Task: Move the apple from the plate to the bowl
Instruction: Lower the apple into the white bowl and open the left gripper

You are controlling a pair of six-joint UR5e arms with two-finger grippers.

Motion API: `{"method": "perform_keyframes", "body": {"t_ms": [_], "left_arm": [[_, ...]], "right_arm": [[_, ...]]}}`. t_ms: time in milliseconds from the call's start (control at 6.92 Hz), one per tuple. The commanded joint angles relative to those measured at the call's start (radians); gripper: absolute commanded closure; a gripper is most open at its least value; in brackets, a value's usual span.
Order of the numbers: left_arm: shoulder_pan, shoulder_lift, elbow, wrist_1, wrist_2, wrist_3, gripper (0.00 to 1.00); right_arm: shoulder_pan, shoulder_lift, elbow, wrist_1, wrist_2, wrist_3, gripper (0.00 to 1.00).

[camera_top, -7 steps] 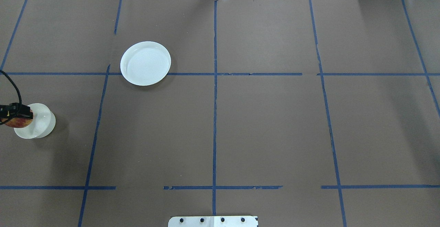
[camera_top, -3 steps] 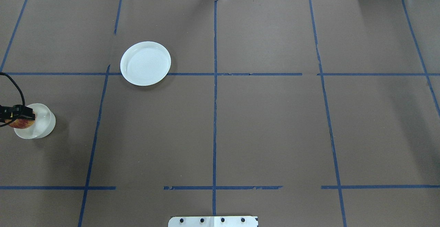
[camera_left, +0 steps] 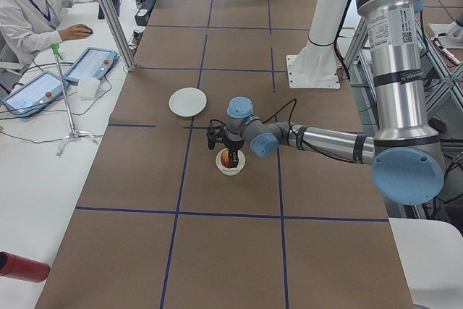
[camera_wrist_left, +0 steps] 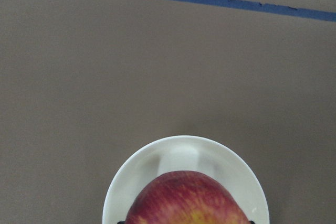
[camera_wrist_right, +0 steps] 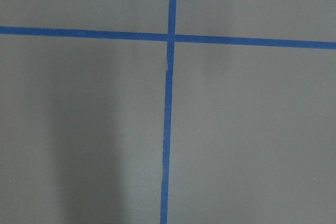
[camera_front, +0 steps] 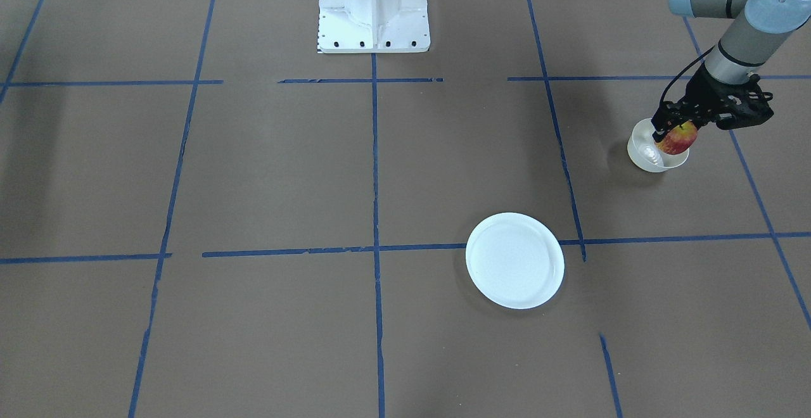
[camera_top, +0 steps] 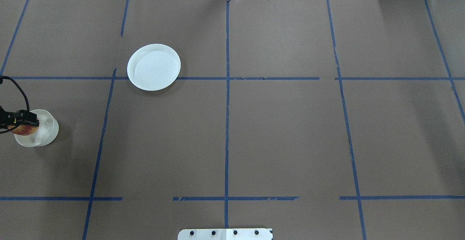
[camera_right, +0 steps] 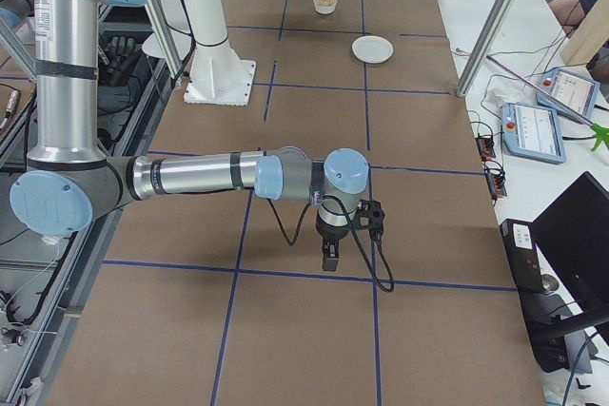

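Note:
My left gripper (camera_front: 675,132) is shut on the apple (camera_front: 677,140), red with yellow patches, and holds it at the mouth of the small cream-white bowl (camera_front: 644,151). In the overhead view the apple (camera_top: 23,130) sits over the left part of the bowl (camera_top: 45,132), under the gripper (camera_top: 21,120). The left wrist view shows the apple (camera_wrist_left: 186,199) above the bowl's rim (camera_wrist_left: 184,142). The white plate (camera_front: 514,259) is empty; it also shows in the overhead view (camera_top: 153,67). My right gripper (camera_right: 329,258) shows only in the exterior right view, pointing down over the table; I cannot tell whether it is open.
The table is brown paper with blue tape lines (camera_top: 226,87). The robot's white base (camera_front: 373,6) stands at the table's near edge. An operator (camera_left: 29,12) sits beside tablets (camera_left: 90,63) at the far end. A tripod stand (camera_left: 69,106) is next to the table.
My left gripper has carried the apple a little further over the bowl and slightly lower. The plate and the bowl have not moved.

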Motion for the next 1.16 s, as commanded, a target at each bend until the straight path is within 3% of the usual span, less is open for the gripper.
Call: {"method": "perform_keyframes", "body": {"t_ms": [0,578,722,867,1011], "left_arm": [[0.003,-0.026,0.019,0.002,0.0,0.0,1.0],[0.003,-0.048,0.058,0.006,-0.002,0.0,1.0],[0.003,-0.049,0.063,0.005,-0.002,0.0,0.85],[0.003,-0.051,0.062,0.003,-0.002,0.0,0.33],[0.003,-0.066,0.063,0.005,-0.002,0.0,0.06]], "right_arm": [[0.0,0.0,0.0,0.0,0.0,0.0,0.0],[0.0,0.0,0.0,0.0,0.0,0.0,0.0],[0.0,0.0,0.0,0.0,0.0,0.0,0.0],[0.0,0.0,0.0,0.0,0.0,-0.001,0.0],[0.0,0.0,0.0,0.0,0.0,0.0,0.0]]}}
